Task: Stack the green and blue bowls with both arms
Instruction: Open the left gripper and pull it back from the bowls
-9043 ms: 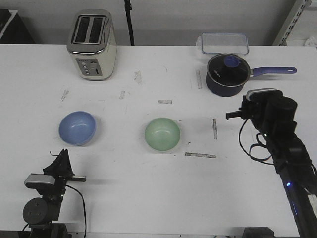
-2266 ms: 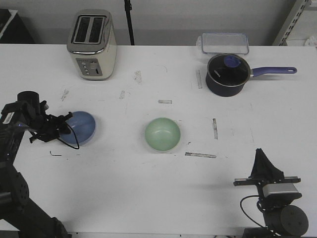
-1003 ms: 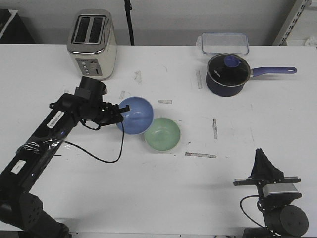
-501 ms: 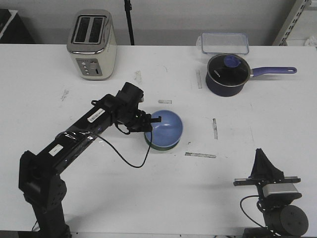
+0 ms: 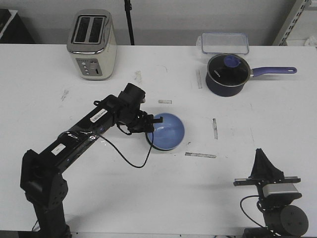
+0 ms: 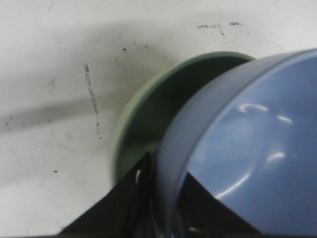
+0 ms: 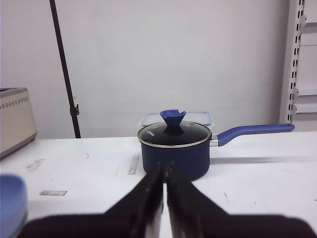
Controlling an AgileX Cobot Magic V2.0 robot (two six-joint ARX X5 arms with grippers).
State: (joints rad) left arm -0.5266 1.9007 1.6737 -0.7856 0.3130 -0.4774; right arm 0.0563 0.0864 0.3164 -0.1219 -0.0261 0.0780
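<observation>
Your left gripper [image 5: 150, 125] pinches rim of smooth periwinkle blue bowl [image 5: 167, 131], one finger [image 6: 133, 198] outside wall, other inside. Blue bowl sits tilted inside pale mint green bowl [image 6: 143, 119] at mid-table; green rim clearly visible only in your left wrist view. Your right gripper [image 7: 164, 191] parked at near right table edge, jaws pressed together, pointing at dark navy lidded saucepan [image 7: 175, 151].

Bright, even overhead light; soft shadows.
Sharp from the front; blurred close-up at left wrist, glare streaks on blue bowl [image 6: 247, 148], dark shadow on bench [image 6: 59, 74] toward 10 o'clock.
</observation>
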